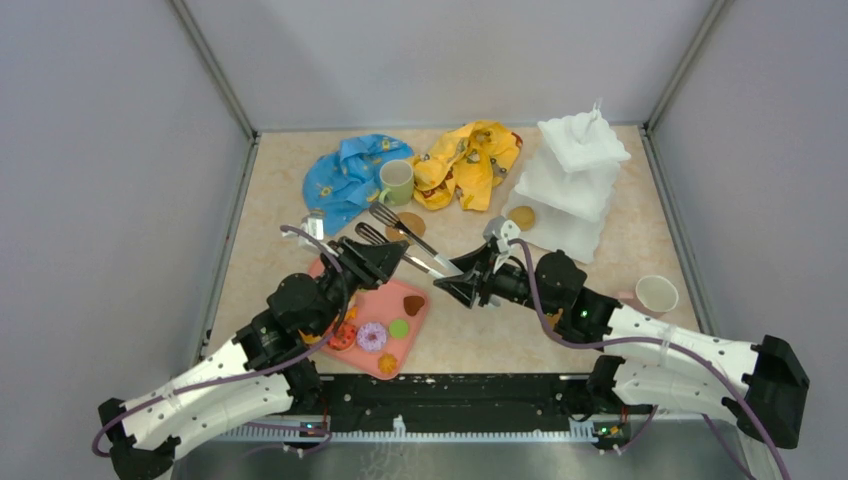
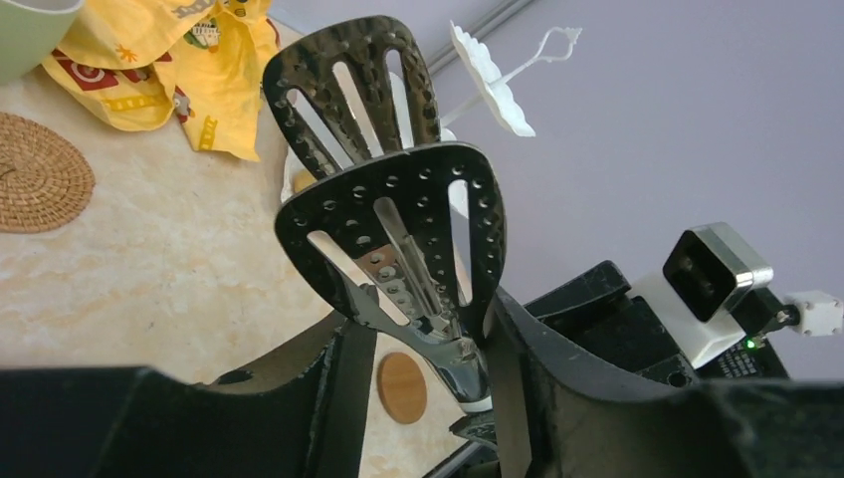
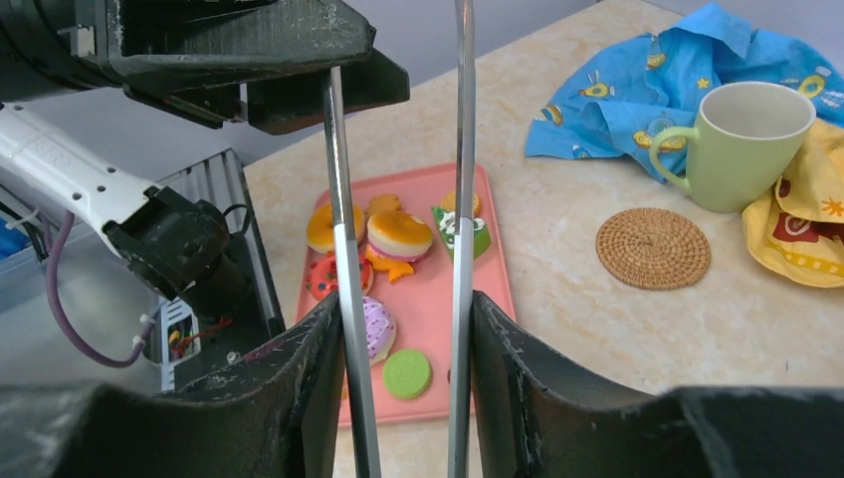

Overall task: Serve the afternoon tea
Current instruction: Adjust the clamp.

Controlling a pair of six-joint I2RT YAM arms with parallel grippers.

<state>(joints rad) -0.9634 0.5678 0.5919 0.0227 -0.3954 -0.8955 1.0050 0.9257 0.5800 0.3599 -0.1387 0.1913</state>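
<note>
toy pastries and donuts (image 3: 398, 236) lie on the pink tray (image 3: 488, 254), straight ahead of the right pincer (image 3: 403, 309) and beneath the left pincer (image 2: 423, 329); one is on the bottom tier of the three-tier stand (image 1: 575, 170), which sits well beyond the right pincer, off to its right. the pale green mug (image 3: 741, 139) and a woven coaster (image 3: 652, 247) sit ahead of the left pincer, apart from each other, and the white mug (image 1: 655, 293) is beside the right arm, behind its pincer.

the step in hand looks like a handover of the metal tongs (image 2: 393, 171), before any more serving. the right pincer is clamped on the two handle arms, one against each finger. the left pincer's jaws stand part-way apart, straddling the neck below the perforated heads; i cannot tell whether they press it yet.

next, i judge, one pincer needs a firm hold before the other lets go, then the heads must turn down toward the tray.

no brand or writing is legible; the yellow cloth (image 2: 179, 60) carries only small printed pictures.
</note>
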